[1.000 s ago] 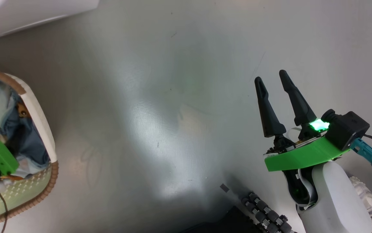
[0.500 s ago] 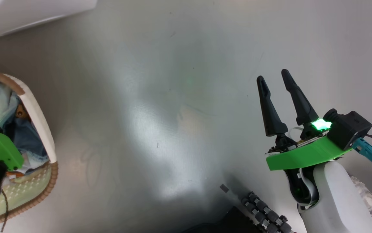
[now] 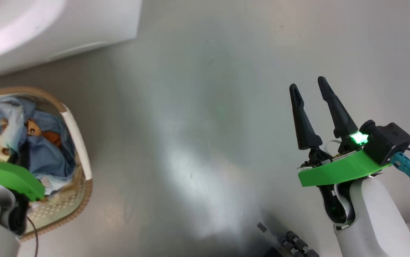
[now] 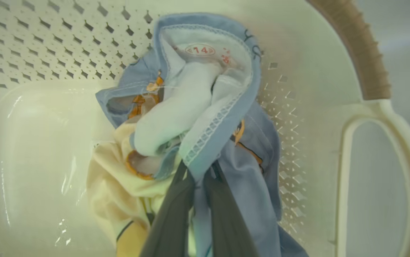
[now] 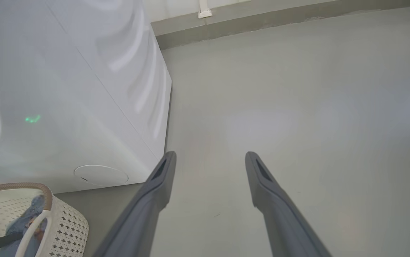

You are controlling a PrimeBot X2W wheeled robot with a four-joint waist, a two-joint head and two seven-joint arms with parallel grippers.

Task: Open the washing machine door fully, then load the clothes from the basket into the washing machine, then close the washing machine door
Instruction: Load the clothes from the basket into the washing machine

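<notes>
Since the left gripper [image 4: 199, 175] is down inside the basket [image 4: 369, 64], the left wrist view is the one I'm going by. Its two fingers [image 4: 169, 221] are pinched nearly together at the lower middle of that frame with a fold of light blue fabric caught between them, so I'd call that a proper grab on the clothes [image 4: 208, 107]. The pile sits bunched mid-frame on the basket's bottom, with the blue pieces on top and a cream piece [image 4: 116, 185] tucked under at the lower left. Going for a fold that stands up makes sense to me, since it gives the tips something to bite.

The right gripper [image 3: 308, 85] is at the right of the head view, fingers spread wide with nothing between them, over bare floor [image 3: 198, 117]. My guess is it sits out there so it doesn't crowd the basket.

In the right wrist view the washing machine [image 5: 66, 92] takes the upper left, its round flap [image 5: 101, 175] low on the front, and the basket is near it in the lower left corner. So the carry looks short. My only worry is the cream piece snagging and tagging along.
</notes>
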